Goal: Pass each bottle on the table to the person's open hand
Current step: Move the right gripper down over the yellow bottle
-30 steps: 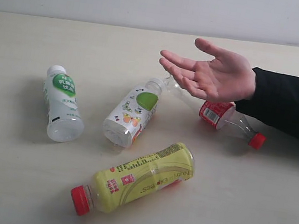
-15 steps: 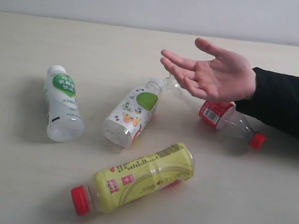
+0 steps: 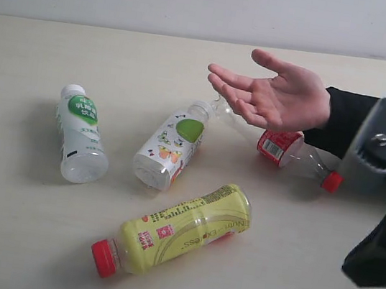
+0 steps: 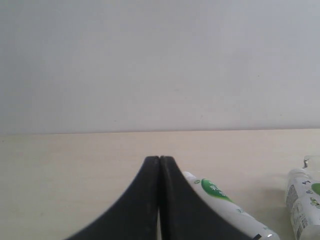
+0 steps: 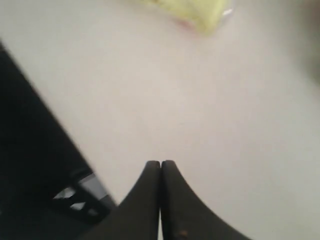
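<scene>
- Foremost, right arm (image 3: pixel 383 195): a blurred grey and black bulk at the right edge of the exterior view, cut off by the frame. It covers part of the black sleeve (image 3: pixel 340 123), and its tip is inside this view.
- Right pincer (image 5: pixel 160 163): dark fingers pressed together, pinching nothing, over a bare stretch of table (image 5: pixel 230 130). The right wrist view is soft. A yellow shape at its edge, probably the yellow-green bottle (image 5: pixel 200 10), is cut off, and the dark area beside the table cannot be made out.
- Left pincer (image 4: pixel 159 160): fingers pressed together and empty, well above the table, shown only in the left wrist view.
- Yellow-green bottle (image 3: pixel 184 229): the nearest bottle, lying on its side on the table with its red cap toward the near left.
- Left white-capped bottle (image 3: pixel 79 135): on its side, cap pointing away. In the left wrist view its cap end shows just right of the pincer fingers (image 4: pixel 220 200).
- Middle white-capped bottle (image 3: pixel 171 147): on its side, cap at the far end, close to the clear bottle. Whether they touch cannot be told. The left wrist view crops it at the frame edge (image 4: pixel 302 200).
- Clear bottle (image 3: pixel 280 146): on its side with a red label and a red cap. Its far end is hidden under the hand.
- Open hand (image 3: pixel 276 97): palm up, fingers spread, empty, held above the table over the clear bottle.
- Wall (image 3: pixel 199 4): plain and pale behind the table.
</scene>
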Controlling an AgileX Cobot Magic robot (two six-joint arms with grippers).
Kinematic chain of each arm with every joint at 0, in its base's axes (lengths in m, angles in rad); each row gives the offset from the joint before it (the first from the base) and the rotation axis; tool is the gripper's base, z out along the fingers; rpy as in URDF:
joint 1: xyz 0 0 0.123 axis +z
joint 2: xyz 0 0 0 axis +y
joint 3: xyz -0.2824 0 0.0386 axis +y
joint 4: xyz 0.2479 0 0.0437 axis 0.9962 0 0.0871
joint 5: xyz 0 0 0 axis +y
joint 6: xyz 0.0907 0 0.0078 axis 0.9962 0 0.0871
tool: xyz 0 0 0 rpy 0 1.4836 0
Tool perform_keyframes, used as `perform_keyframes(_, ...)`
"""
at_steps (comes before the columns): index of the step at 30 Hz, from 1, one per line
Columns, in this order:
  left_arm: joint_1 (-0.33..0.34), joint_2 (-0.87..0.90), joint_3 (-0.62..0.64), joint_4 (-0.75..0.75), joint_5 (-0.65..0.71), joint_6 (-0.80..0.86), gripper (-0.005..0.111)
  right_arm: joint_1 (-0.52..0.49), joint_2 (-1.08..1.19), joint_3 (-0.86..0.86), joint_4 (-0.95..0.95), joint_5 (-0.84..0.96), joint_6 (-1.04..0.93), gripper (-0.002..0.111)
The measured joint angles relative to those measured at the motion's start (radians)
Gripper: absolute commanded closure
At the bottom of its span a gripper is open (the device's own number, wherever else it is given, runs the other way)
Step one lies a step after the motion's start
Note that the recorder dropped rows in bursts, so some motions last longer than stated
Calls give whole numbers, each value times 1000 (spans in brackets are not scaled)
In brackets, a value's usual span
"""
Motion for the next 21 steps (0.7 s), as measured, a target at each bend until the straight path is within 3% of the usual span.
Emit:
perform_keyframes(9, 0, 0, 0, 0, 0, 0, 107, 2, 268, -57, 103, 31, -15, 108)
perform_keyframes(13, 0, 0, 0, 0, 0, 0, 107, 2, 327, -106, 109, 19, -157, 107)
perform_keyframes(17, 0, 0, 0, 0, 0, 0, 107, 4, 347, -134, 149, -42, -445, 90)
perform_keyframes(21, 0, 0, 0, 0, 0, 0, 107, 55, 347, -140, 187, -178, -600, 67)
